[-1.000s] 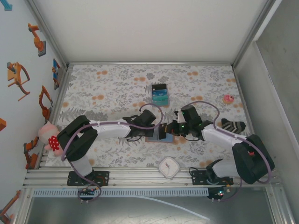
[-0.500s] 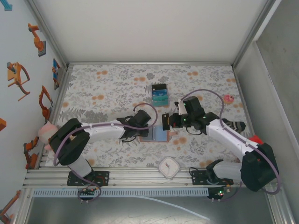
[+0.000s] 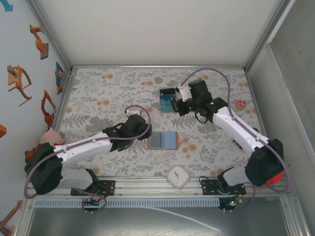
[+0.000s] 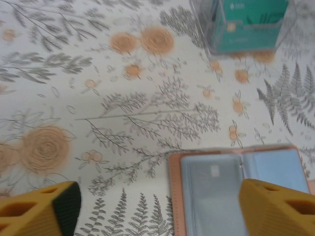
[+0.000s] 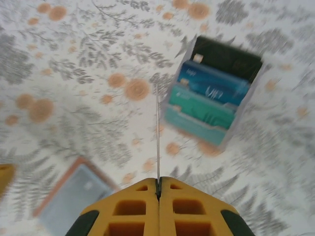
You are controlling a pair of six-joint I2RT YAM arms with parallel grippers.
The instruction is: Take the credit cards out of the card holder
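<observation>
Your right gripper (image 5: 158,183), bottom centre, is pinching a thin card (image 5: 157,132) seen edge-on, apparently a dark one, left of the card tray (image 5: 216,96). Your left gripper (image 4: 160,206) stands spread above the card holder (image 4: 231,191), which lies open and flat at lower right.

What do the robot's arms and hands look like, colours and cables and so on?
The left arm and right arm have white links with black joints, each trailed by a looping lilac cable. The left hand and right hand have chunky yellow fingers with hollow cut-outs and black patches.
</observation>
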